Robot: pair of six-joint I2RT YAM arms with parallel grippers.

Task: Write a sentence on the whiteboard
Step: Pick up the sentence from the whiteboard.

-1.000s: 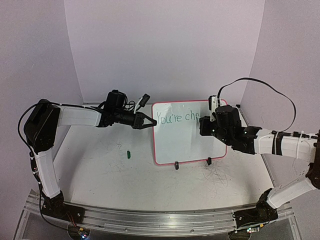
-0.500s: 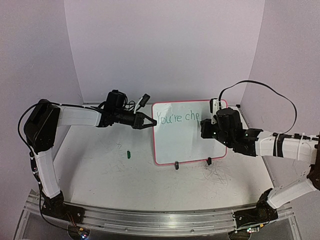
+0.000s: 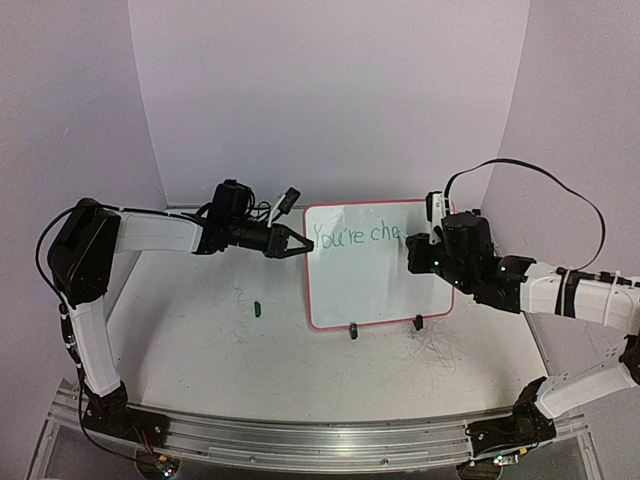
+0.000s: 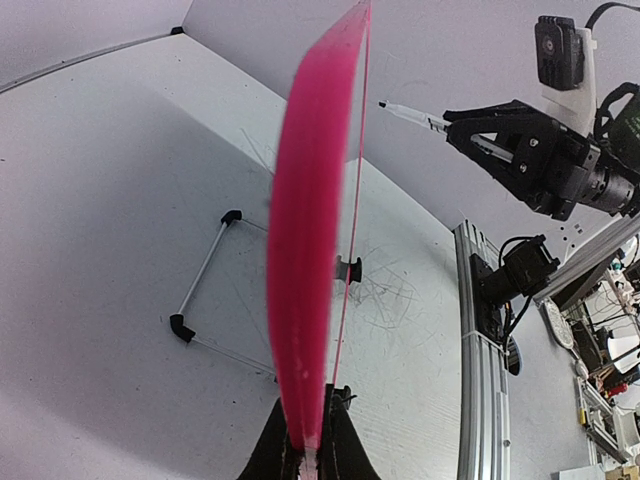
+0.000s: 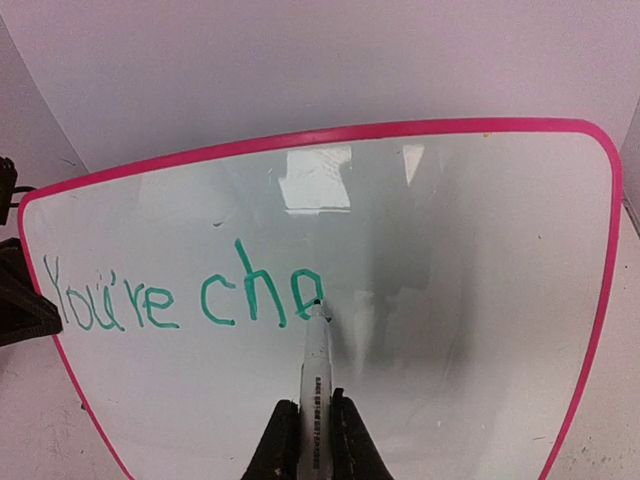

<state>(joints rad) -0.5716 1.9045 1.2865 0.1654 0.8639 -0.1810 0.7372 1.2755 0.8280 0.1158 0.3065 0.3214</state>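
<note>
The whiteboard [image 3: 370, 288] stands upright in the middle of the overhead view, between my two grippers. My left gripper [image 3: 293, 244] is pinched tight on the board's pink left edge, which runs up the centre of my left wrist view. My right gripper [image 5: 308, 425] is clamped on a marker [image 5: 315, 365] at bottom centre. The marker's tip touches the board at the end of the green sentence [image 5: 185, 295], "You're che", centre-left.
</note>
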